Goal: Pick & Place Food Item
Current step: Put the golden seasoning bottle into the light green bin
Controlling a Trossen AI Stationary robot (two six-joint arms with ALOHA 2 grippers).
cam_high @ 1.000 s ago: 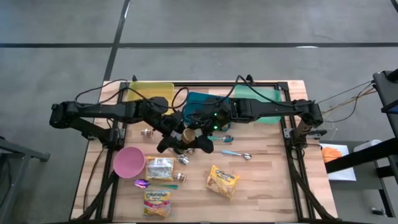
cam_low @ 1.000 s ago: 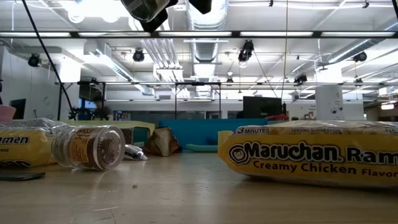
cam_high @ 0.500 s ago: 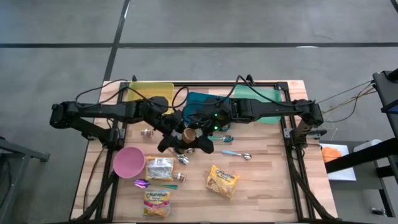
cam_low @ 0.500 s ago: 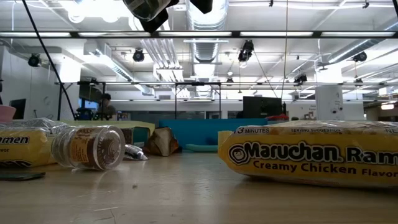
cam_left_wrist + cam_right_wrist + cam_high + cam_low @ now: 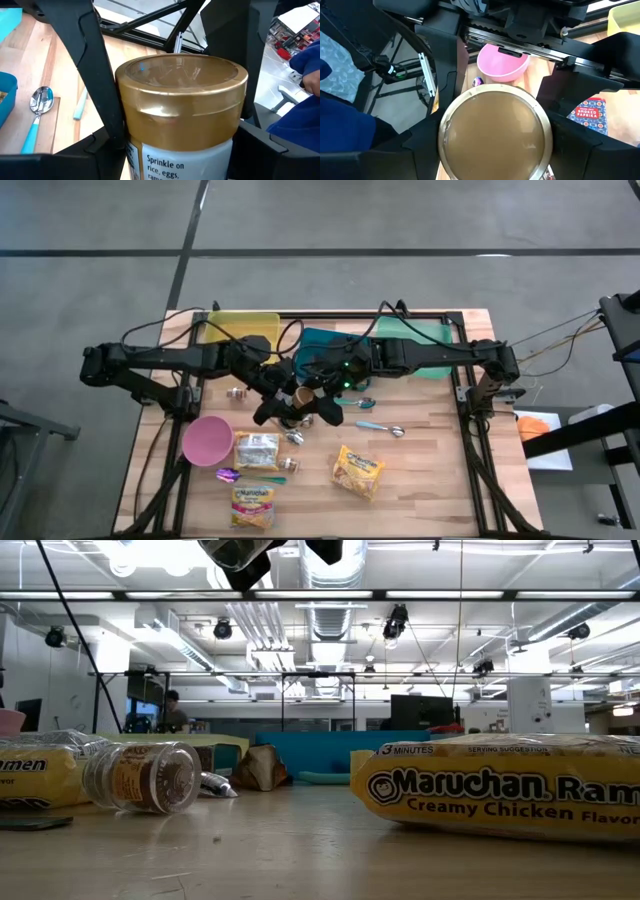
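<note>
We see the seasoning jar (image 5: 182, 120) held above the worktop (image 5: 440, 450) at its middle, the left hand (image 5: 283, 402) clamped on its sides. The right hand (image 5: 322, 402) straddles the gold lid (image 5: 495, 132), with its fingers closed against the jar's sides. We judge the jar rigid, light and smooth (likely slippery), best gripped around the body below the lid.

A robotics lab in an open industrial hall: exposed silver ceiling ducts (image 5: 325, 635), hanging lights, grey concrete floor (image 5: 400, 215), and a framed wooden worktop (image 5: 430, 460).
</note>
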